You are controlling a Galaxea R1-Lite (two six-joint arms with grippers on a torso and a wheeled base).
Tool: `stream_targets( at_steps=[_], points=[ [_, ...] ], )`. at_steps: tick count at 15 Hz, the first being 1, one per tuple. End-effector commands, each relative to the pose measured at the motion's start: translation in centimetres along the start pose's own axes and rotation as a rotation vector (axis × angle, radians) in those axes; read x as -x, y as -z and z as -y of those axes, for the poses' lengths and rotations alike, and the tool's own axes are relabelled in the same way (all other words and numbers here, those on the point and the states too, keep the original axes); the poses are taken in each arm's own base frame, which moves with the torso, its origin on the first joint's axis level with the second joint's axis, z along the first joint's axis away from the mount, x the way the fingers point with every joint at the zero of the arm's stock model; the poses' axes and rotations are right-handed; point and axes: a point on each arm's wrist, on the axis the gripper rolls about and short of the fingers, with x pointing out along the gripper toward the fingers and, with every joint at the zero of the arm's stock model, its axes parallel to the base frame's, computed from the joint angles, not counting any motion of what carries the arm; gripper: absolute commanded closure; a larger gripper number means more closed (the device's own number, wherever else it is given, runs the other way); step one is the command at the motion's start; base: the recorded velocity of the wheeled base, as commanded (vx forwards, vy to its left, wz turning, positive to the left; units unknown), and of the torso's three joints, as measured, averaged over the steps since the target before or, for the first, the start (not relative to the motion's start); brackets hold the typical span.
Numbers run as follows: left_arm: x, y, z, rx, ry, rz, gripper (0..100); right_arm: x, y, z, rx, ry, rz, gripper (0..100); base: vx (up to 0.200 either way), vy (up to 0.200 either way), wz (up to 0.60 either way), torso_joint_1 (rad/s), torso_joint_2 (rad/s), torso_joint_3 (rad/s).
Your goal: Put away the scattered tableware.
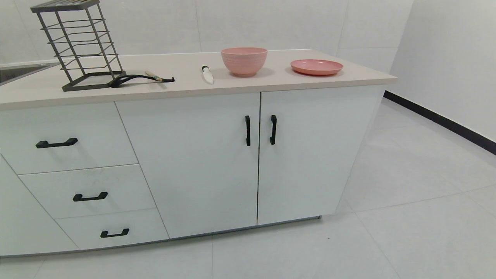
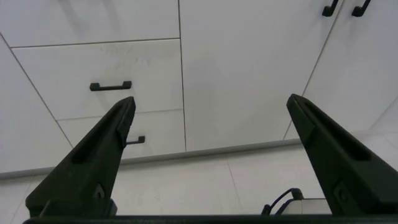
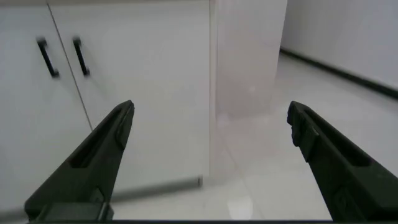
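- We face a white cabinet (image 1: pixel 193 162) with two doors on the right and three drawers on the left, all closed.
- Its beige countertop (image 1: pixel 279 79) carries all the tableware.
- A dark wire rack (image 1: pixel 65 5) stands upright at the counter's left end.
- Our left gripper (image 2: pixel 211 102) hangs low before the drawers, its jaws spread wide and holding nothing.
- Our right gripper (image 3: pixel 211 107) hangs low near the cabinet's right corner, also gaping and bare.
- A pink bowl (image 1: pixel 244 61) sits upright mid-counter.
- A pink plate (image 1: pixel 316 66) lies flat, well to the bowl's right.
- A black curved utensil (image 1: pixel 133 76) lies touching the rack's base.
- A white utensil (image 1: pixel 208 74) with a dark tip lies just left of the bowl.
- A small wooden-handled piece (image 1: pixel 154 76) lies against the black utensil.
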Motion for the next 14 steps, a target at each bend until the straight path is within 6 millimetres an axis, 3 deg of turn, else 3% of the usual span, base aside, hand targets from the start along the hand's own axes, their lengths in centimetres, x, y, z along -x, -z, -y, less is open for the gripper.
stream_targets(
  at_steps=[1, 2, 3, 5, 8, 12, 14],
  points=[
    [0.0, 0.0, 0.0, 0.0, -0.001, 0.0, 0, 0.1, -0.8, -0.1, 0.003, -0.051, 0.03, 0, 0.0, 0.0, 0.0, 0.0, 0.0, 0.0],
    [0.0, 0.0, 0.0, -0.002, 0.0, 0.0, 0, 0.0, -1.7, -0.3, 0.006, -0.135, 0.028, 0, 0.0, 0.0, 0.0, 0.0, 0.0, 0.0],
    [0.0, 0.0, 0.0, 0.0, 0.0, 0.0, 0, -1.4, -4.0, -0.5, 0.019, -0.227, -0.064, 0, 0.0, 0.0, 0.0, 0.0, 0.0, 0.0],
    [0.0, 0.0, 0.0, 0.002, 0.0, 0.001, 0, -3.6, -5.4, -0.6, 0.024, -0.295, -0.157, 0, 0.0, 0.0, 0.0, 0.0, 0.0, 0.0],
    [0.0, 0.0, 0.0, 0.0, 0.0, -0.002, 0, -9.6, -7.3, -2.0, 0.02, -0.484, -0.293, 0, 0.0, 0.0, 0.0, 0.0, 0.0, 0.0],
    [0.0, 0.0, 0.0, 0.003, 0.002, 0.001, 0, -15.5, -7.1, -4.4, 0.03, -0.579, -0.358, 0, 0.0, 0.0, 0.0, 0.0, 0.0, 0.0],
    [0.0, 0.0, 0.0, 0.003, 0.003, 0.001, 0, -19.3, -5.6, -5.8, 0.031, -0.62, -0.365, 0, 0.0, 0.0, 0.0, 0.0, 0.0, 0.0]
  ],
)
